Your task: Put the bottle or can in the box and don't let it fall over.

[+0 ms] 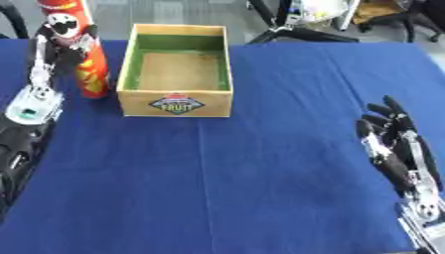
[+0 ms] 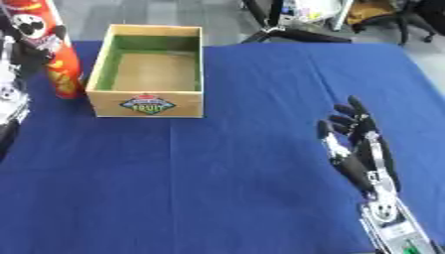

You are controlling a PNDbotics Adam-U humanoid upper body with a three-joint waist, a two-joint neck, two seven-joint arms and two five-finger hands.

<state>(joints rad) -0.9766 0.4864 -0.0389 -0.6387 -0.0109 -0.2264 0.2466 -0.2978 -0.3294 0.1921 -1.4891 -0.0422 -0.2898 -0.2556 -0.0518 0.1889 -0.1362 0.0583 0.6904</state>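
A tall red can (image 1: 87,59) with a white face printed near its top stands upright at the table's far left, just left of the box. My left hand (image 1: 59,47) comes in from the left and its black fingers are curled round the can's upper half. The wooden box (image 1: 177,103) has a green inner lining, a bare brown floor and a FRUIT label on its front wall; nothing lies inside it. My right hand (image 2: 358,144) rests open at the lower right, fingers pointing up, far from the can and box.
A blue cloth (image 1: 260,168) covers the table. Beyond its far edge are black chair legs (image 1: 295,30) and grey floor. The can's base stands a short gap from the box's left wall.
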